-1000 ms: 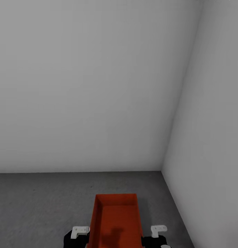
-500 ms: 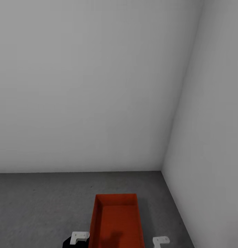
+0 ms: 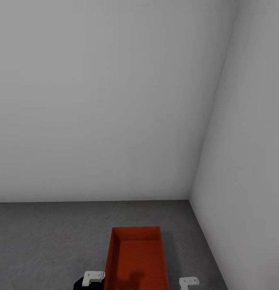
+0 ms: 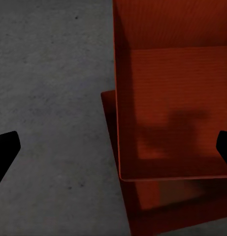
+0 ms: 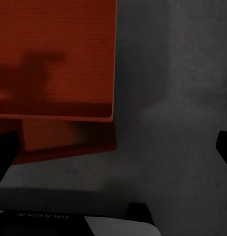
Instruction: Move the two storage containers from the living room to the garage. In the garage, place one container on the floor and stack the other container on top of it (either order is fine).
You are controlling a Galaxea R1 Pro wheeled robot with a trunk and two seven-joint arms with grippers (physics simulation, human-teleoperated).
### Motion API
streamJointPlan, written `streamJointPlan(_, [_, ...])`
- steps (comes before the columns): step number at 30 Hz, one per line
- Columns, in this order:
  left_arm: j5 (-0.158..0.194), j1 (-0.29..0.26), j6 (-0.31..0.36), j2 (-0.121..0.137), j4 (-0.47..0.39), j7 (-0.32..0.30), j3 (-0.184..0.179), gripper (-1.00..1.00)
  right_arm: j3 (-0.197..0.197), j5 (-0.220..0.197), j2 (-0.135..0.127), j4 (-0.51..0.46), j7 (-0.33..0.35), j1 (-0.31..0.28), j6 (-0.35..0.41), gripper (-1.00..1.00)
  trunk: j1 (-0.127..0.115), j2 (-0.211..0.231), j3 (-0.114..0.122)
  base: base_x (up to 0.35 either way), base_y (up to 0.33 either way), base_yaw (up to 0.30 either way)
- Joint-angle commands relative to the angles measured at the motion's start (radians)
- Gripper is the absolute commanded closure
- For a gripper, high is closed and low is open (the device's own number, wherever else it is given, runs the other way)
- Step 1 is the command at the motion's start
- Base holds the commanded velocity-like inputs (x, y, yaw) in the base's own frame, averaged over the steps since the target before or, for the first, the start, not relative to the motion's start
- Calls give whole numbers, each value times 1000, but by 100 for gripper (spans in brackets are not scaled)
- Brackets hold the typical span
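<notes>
While one storage container [image 4: 172, 108] is seen stacked on the other [image 4: 157, 206] near the floor's [image 3: 46, 241] corner, both grippers [image 4: 113, 147] [image 5: 113, 147] are spread, released; stacking is judged done.

The head camera looks forward and down into a grey-walled corner; both wrist cameras face straight down, close above the red-orange open-top rectangular bin [image 3: 136, 257] [image 4: 172, 108] [image 5: 54, 59], which all three share.
</notes>
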Motion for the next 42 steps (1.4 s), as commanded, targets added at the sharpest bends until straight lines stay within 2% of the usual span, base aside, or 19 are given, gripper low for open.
streamJointPlan(1, [-11, -1, -4, -1, 1, 4, 8, -100, 5, 0, 0, 3, -4, -2, -5, -100, 0, -1, -1, 0, 0, 0])
streamJointPlan(16, [-11, -1, -5, -2, 0, 6, 8, -100, 5, 0, 0, 2, -5, -2, -5, -100, 0, -1, -1, 0, 0, 0])
streamJointPlan(18, [-12, -1, -6, -3, -2, 8, 7, -100, 6, 2, 0, 2, -12, 36, -7, -100, 0, -1, -1, 0, 0, 0])
streamJointPlan(21, [-12, -1, -7, -3, -3, 11, 6, -100, 6, 3, 0, 3, -17, 59, -8, -100, 0, -1, -1, 0, 0, 0])
streamJointPlan(30, [-12, -1, -7, -1, -3, 14, 6, -100, 6, 2, -1, 6, -20, 78, -8, -100, 0, -1, -1, 0, 0, 0])
streamJointPlan(42, [-12, 11, -2, 10, 6, 14, 8, -100, 6, 2, -24, 20, -24, 127, -8, -100, 0, -1, -1, 0, 0, 0])
